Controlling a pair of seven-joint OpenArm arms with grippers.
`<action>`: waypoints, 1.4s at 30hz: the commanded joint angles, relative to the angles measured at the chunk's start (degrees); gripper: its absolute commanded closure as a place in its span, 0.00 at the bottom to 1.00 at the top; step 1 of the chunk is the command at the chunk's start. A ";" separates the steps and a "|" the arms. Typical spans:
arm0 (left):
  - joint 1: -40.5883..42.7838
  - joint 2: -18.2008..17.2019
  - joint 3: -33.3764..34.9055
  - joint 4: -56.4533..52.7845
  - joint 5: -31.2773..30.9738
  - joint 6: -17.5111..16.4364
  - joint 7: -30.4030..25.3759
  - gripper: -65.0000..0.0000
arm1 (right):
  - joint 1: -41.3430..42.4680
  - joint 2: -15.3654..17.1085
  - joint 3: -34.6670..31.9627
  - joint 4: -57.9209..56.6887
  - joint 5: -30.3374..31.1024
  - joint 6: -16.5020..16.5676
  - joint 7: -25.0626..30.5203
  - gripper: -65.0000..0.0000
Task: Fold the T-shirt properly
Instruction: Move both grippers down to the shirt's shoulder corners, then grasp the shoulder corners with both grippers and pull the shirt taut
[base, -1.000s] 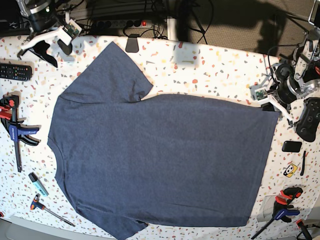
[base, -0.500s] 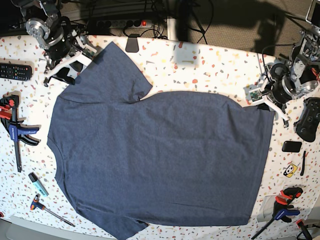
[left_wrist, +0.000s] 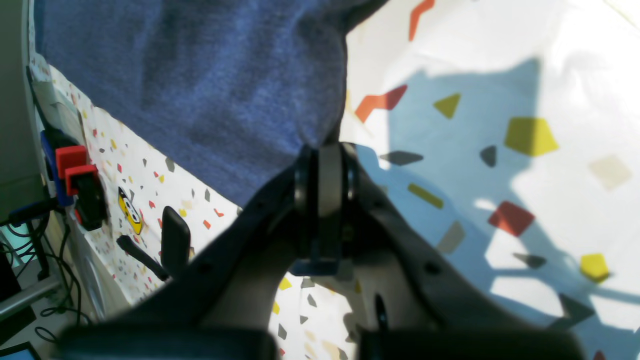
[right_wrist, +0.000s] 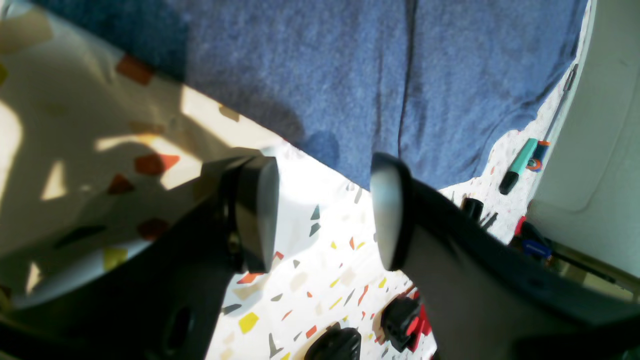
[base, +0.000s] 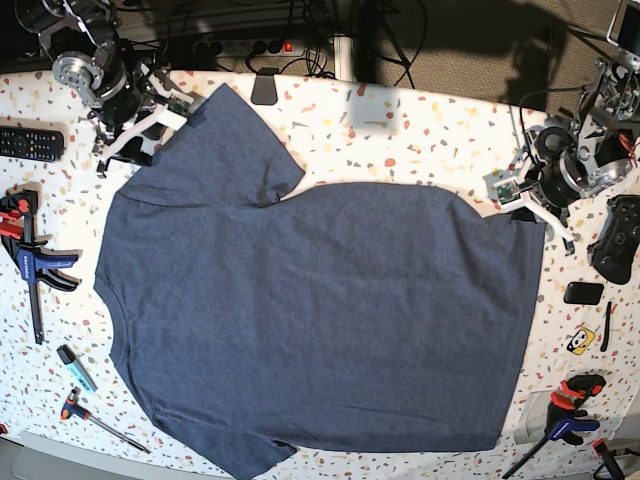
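Fabric fills the upper left of the left wrist view: the left end effector is clamped tight on a corner of the T-shirt above the speckled worktop. In the right wrist view, the right end effector stands wide apart and empty, just short of the shirt's edge. In the base view, the shirt lies spread flat across the worktop's middle, an arm at each far corner.

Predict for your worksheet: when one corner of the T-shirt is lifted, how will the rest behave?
The T-shirt lies flat and limp, so it would probably drape and sag rather than hold shape. With the left gripper pinching only a corner, the cloth likely trails behind. Its matte knit looks unlikely to slip.
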 joint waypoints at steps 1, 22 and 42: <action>-0.63 -0.83 -0.28 0.61 -0.20 -0.44 0.00 1.00 | 0.76 0.81 -0.63 0.15 1.33 0.70 0.55 0.53; -0.63 -0.83 -0.28 0.61 -0.24 -0.44 4.39 1.00 | 17.59 0.81 -16.09 -9.29 6.69 6.91 -4.98 0.84; 5.73 -1.18 -7.89 6.88 -20.24 -0.46 7.21 1.00 | 11.74 7.48 -10.43 4.37 27.34 -0.37 -20.52 1.00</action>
